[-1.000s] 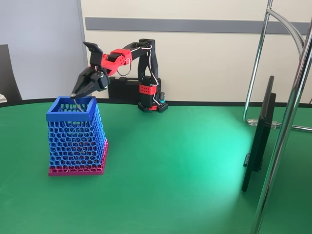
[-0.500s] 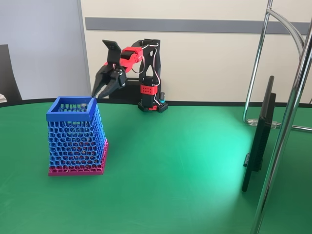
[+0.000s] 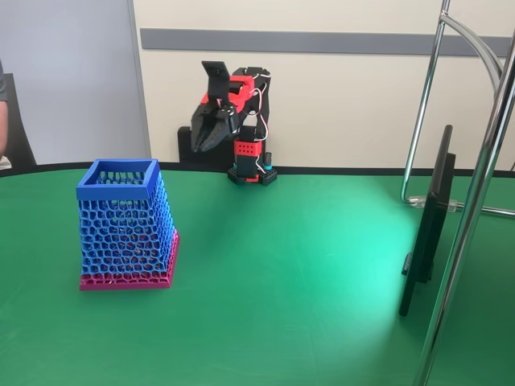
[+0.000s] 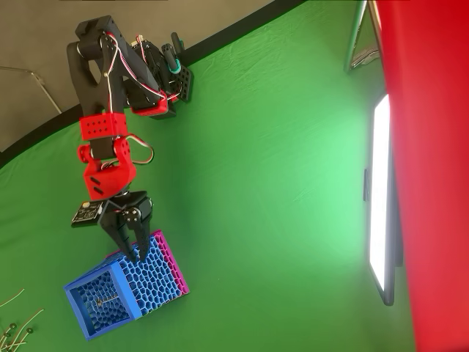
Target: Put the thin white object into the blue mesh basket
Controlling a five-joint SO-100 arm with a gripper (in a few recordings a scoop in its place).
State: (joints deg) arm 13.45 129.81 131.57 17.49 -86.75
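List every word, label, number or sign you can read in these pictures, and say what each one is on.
None can be read.
The small dark board with pale marks beside the claw in the overhead view: too small and blurred to read.
The basket, the arm's red parts and the screen: no lettering can be made out.

gripper (image 4: 130,246) over blue mesh basket (image 4: 157,275), green table (image 4: 271,183)
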